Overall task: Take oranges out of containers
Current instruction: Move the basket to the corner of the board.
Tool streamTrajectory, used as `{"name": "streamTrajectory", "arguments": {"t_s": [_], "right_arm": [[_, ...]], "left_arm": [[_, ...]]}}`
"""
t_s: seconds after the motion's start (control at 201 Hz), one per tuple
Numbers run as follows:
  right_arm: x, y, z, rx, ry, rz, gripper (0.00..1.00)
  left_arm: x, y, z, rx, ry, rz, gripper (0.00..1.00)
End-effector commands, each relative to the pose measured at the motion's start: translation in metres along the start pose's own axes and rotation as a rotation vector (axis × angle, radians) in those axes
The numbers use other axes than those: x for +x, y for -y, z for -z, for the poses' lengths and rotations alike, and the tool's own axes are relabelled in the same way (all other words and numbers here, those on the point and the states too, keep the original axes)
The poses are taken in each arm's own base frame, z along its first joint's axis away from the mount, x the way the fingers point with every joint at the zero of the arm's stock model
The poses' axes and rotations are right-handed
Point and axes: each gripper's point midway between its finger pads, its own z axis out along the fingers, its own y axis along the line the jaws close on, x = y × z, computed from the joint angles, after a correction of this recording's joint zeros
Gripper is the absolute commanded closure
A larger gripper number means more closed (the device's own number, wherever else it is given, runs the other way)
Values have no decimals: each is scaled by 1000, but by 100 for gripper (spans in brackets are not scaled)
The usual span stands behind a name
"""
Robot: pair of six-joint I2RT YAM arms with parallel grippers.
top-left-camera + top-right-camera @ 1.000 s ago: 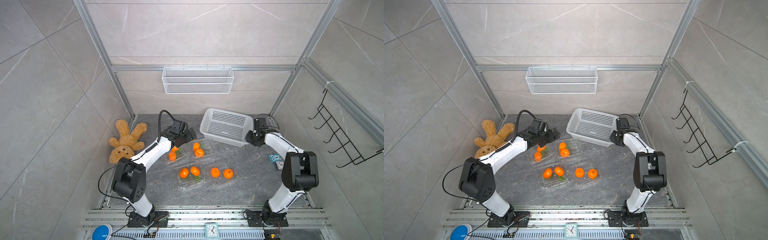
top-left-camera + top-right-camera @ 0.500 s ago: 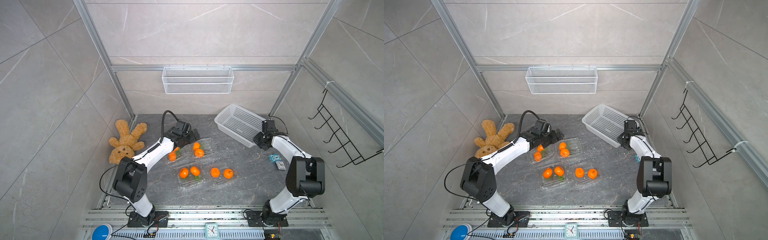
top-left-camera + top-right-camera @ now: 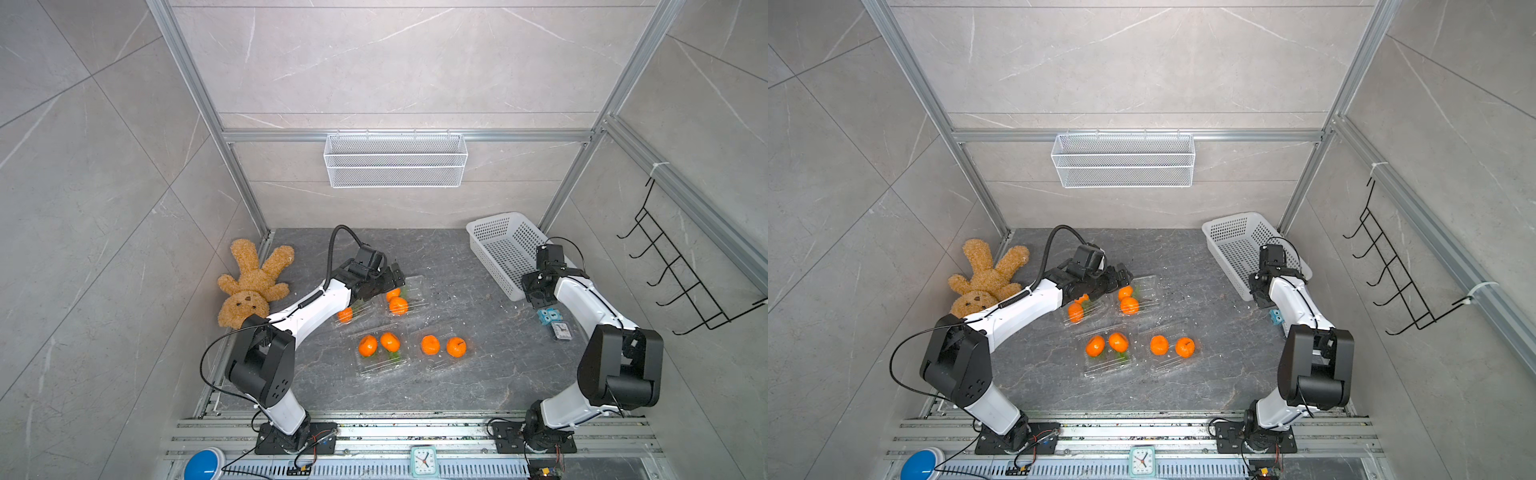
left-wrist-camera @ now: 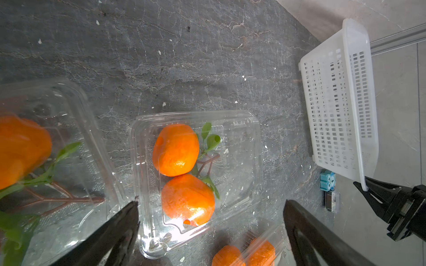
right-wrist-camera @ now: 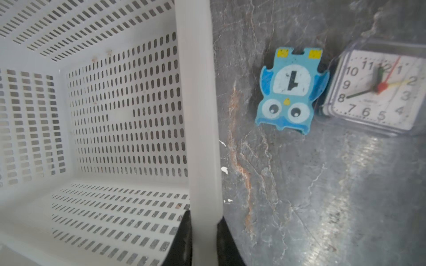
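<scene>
Several oranges lie in pairs inside clear containers at the table's middle: a back container [image 3: 405,293] [image 4: 198,175], one to its left [image 3: 351,309] half under my left arm, and two front ones [image 3: 378,353] [image 3: 442,349]. My left gripper [image 3: 395,276] [image 4: 211,207] hangs open above the back container, its fingers well clear of the oranges. My right gripper [image 3: 535,296] [image 5: 204,218] is shut on the rim of the white perforated basket [image 3: 500,253] [image 5: 198,115] at the back right.
A teddy bear [image 3: 251,282] lies at the left wall. A blue owl toy [image 3: 546,316] [image 5: 288,92] and a small clock [image 3: 561,331] [image 5: 378,87] sit beside my right arm. A wire basket [image 3: 395,160] hangs on the back wall, a hook rack [image 3: 681,282] on the right wall.
My right gripper has dragged the white basket rightward into the back right corner, turning it. My left gripper has moved right, over the back container.
</scene>
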Motion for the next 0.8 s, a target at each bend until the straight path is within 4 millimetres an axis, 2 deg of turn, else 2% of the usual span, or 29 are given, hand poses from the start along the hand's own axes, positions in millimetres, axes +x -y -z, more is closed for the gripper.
{"name": "streamTrajectory", "arguments": {"t_s": [0.0, 0.12, 0.224, 0.314, 0.369, 0.454, 0.504, 0.603, 0.663, 0.743, 0.793], "right_arm": [[16, 15, -6, 54, -51, -91, 95], [19, 9, -2, 31, -54, -79, 90], [21, -2, 3, 0, -69, -43, 74], [21, -6, 10, -24, -65, -17, 64], [20, -7, 14, -40, -57, 0, 50], [17, -10, 24, -74, -38, 30, 17], [14, -14, 32, -102, -25, 55, 2], [14, -31, 54, -182, -1, 142, 0], [21, -47, 72, -249, 10, 249, 0], [42, -62, 91, -306, -1, 395, 0], [67, -77, 103, -381, -28, 522, 0]], "left_arm": [[-5, 15, 18, 59, 32, -4, 0], [-3, 15, 19, 60, 28, -6, 0], [-4, 16, 21, 60, 26, -13, 0], [-5, 17, 26, 55, 31, -30, 0], [-6, 17, 31, 47, 34, -42, 0], [-9, 16, 41, 29, 52, -65, 0], [-11, 15, 47, 15, 62, -78, 0], [-14, 11, 64, -23, 79, -102, 0], [-15, 7, 76, -53, 87, -116, 0], [-14, -4, 93, -116, 93, -125, 0], [-11, -13, 103, -151, 94, -131, 0]]}}
